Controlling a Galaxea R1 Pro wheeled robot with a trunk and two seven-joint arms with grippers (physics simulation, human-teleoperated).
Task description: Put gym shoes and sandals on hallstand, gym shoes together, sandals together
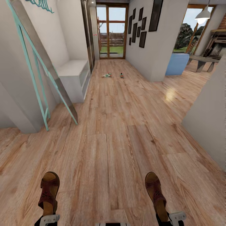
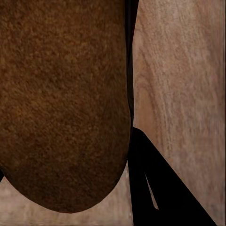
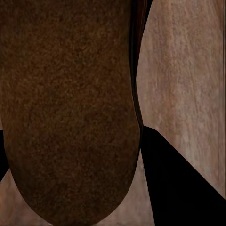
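I hold one brown sandal in each gripper, low over the wood-plank corridor floor. The left sandal sticks forward from my left gripper, which is shut on its heel end. The right sandal sits the same way in my shut right gripper. Each wrist view looks at a brown sole with a black finger beside it. Far down the corridor the two gym shoes lie on the floor, a little apart. The hallstand is in view at the left wall.
The hallstand, a light grey bench with side slots, stands at the left wall under teal letters. A teal-framed mirror leans in front of it. A wall corner juts in at the right. Glass doors close the far end.
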